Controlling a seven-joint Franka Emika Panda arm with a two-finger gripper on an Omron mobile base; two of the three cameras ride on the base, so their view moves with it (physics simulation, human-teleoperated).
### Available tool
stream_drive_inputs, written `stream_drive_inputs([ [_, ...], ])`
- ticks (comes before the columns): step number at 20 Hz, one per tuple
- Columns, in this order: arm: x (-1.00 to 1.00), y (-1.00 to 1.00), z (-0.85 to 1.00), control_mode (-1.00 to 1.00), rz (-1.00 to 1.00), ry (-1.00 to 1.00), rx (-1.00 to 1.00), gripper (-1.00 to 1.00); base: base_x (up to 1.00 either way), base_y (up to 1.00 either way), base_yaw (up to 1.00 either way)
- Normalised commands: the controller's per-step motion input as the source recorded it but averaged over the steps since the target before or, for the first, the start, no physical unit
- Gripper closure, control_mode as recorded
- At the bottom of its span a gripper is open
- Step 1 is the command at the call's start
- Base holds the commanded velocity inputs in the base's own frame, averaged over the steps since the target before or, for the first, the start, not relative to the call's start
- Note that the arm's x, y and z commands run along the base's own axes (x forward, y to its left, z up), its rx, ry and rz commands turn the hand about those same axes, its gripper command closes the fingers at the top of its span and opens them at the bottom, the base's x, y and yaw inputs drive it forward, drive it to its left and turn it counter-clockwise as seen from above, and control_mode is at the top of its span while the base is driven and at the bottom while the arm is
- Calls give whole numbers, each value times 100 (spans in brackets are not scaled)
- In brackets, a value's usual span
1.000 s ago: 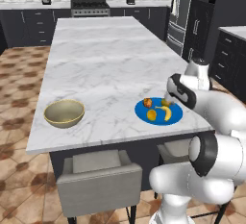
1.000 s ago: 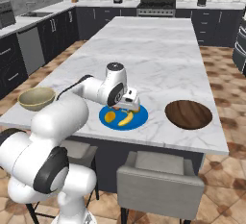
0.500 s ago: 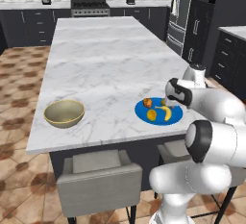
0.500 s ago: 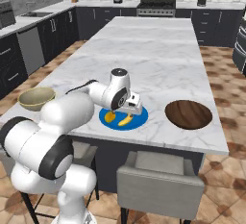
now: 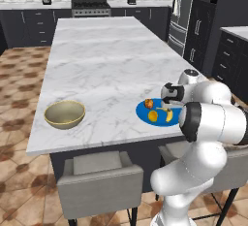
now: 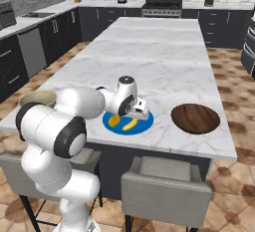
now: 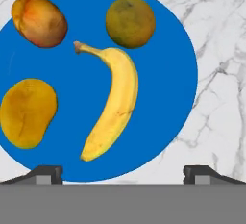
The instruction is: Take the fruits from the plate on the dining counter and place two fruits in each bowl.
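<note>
The banana (image 7: 111, 104) lies on the blue plate (image 7: 163, 74), just beyond the wide-spread, empty fingers (image 7: 45, 172).

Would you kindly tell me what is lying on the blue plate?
Four fruits lie on the plate: a banana, a reddish fruit, a greenish one and an orange one. None covers another.

My work surface, the white marble counter (image 5: 106, 60), bearing the tan bowl (image 5: 64, 114) at its near left, the blue plate (image 7: 178, 74) at centre, and the brown bowl (image 6: 195, 118) at right.
</note>
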Motion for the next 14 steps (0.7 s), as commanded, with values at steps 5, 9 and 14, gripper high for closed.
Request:
stream_drive_inputs([
  [5, 29, -18, -36, -100, 0, 0, 0, -100, 0, 0, 0],
  [9, 30, -1, -29, -100, 0, 0, 0, -100, 0, 0, 0],
  [14, 16, 0, -21, -100, 0, 1, 0, -100, 0, 0, 0],
])
